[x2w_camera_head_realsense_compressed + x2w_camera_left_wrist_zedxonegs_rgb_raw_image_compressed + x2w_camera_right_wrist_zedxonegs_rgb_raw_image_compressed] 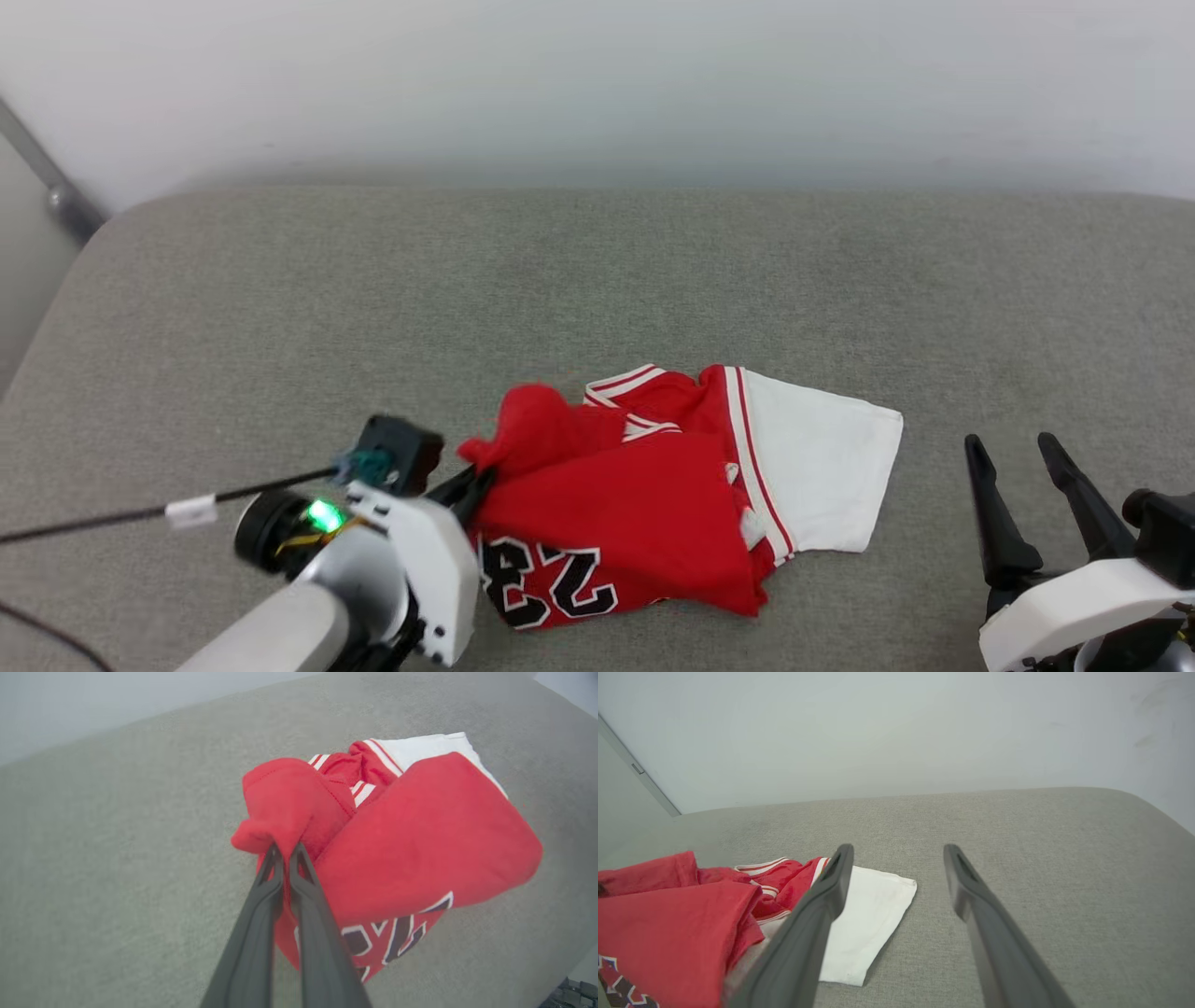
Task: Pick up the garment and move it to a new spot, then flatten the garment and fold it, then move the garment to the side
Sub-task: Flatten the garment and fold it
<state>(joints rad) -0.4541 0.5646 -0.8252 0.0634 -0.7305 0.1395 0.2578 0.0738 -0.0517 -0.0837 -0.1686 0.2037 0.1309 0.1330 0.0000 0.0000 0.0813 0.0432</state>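
Note:
The garment (644,504) is a crumpled red jersey with a white sleeve and a black "23", lying near the front middle of the grey padded surface. My left gripper (471,490) is at the jersey's left edge. In the left wrist view its dark fingers (285,851) are pressed together on a red fold of the garment (420,835). My right gripper (1018,453) stands open to the right of the white sleeve, apart from it. The right wrist view has the open gripper (896,851) above bare fabric, with the garment (668,919) at the lower left.
The grey padded surface (597,280) stretches wide behind and beside the jersey, ending at a pale wall (597,84). A black cable (93,518) runs leftward from my left wrist. A metal strip (42,173) stands at the far left corner.

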